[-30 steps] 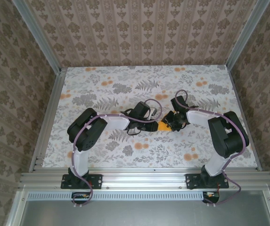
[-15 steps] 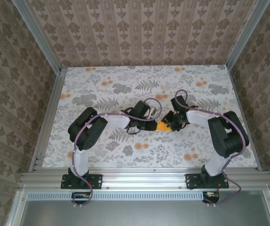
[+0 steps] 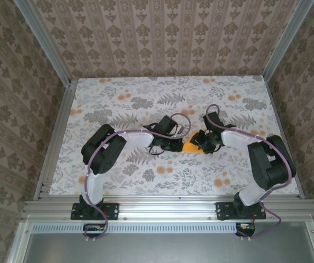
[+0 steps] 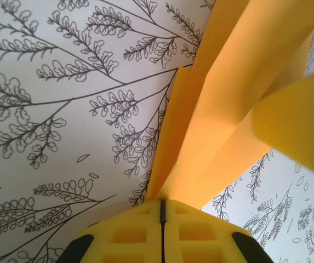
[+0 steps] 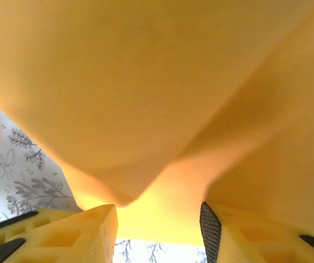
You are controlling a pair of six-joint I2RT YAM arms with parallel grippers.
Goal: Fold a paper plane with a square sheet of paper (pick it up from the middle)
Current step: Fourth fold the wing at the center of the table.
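- The folded orange paper [image 3: 189,147] sits near the middle of the flower-printed table [image 3: 146,93], in the narrow space between the two grippers.
- From above, just a small orange patch shows between the black wrist housings. Too little of it is visible there to tell which way it points.
- The left gripper [image 3: 177,144] comes at the paper from the left side. In its wrist camera its yellow fingers [image 4: 129,235] are pressed together with a thin dark seam between them, pinching the near end of the paper [image 4: 228,109].
- In that wrist view the paper's long axis runs from the pinched fingertips up and to the right, away from the gripper [image 4: 162,204]. It widens as it goes, with several creased flaps lying side by side along that line.
- The paper's left edge stands over the leaf print of the table [image 4: 63,82].
- The right gripper [image 3: 200,143] meets the paper from the right side. In its wrist camera its fingers [image 5: 74,230] are spread, one at each lower corner, with a gap between them.
- The paper [image 5: 157,82] looms close and blurred above and behind that gap [image 5: 158,211]. Whether either finger touches it cannot be told.
- A strip of table print [image 5: 20,164] shows at the left edge.
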